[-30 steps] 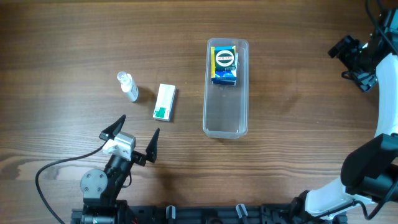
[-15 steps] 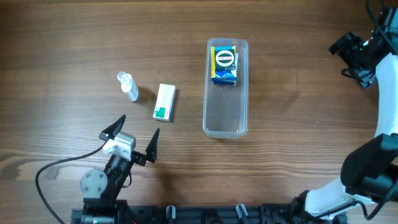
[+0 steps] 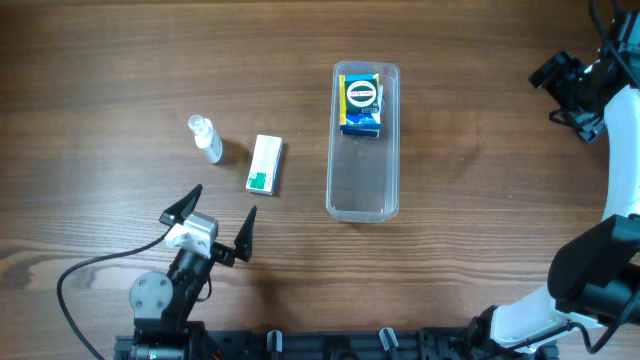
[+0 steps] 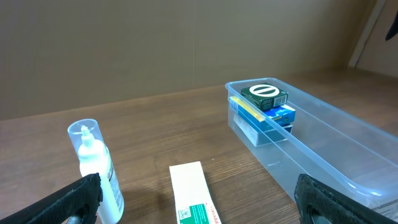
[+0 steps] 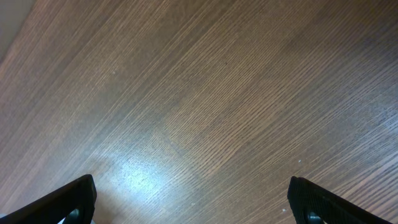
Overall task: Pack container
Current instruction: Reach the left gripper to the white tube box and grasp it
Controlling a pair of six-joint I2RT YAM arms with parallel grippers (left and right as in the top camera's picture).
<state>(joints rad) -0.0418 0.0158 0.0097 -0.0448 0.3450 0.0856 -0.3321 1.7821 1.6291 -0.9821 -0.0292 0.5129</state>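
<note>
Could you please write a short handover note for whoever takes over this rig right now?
Left gripper: open, empty, near the front of the table, just short of the loose items.
Right gripper: open, empty, far off to the right, with only wood under it.
Container: mid-table, long side running away from the robot.
Done: stacked boxes sit at the container's far end; its near part holds nothing.
Left: the white-and-green box, lying flat, and the small white bottle are outside, to the container's left. The left arm looks best placed for both.
</note>
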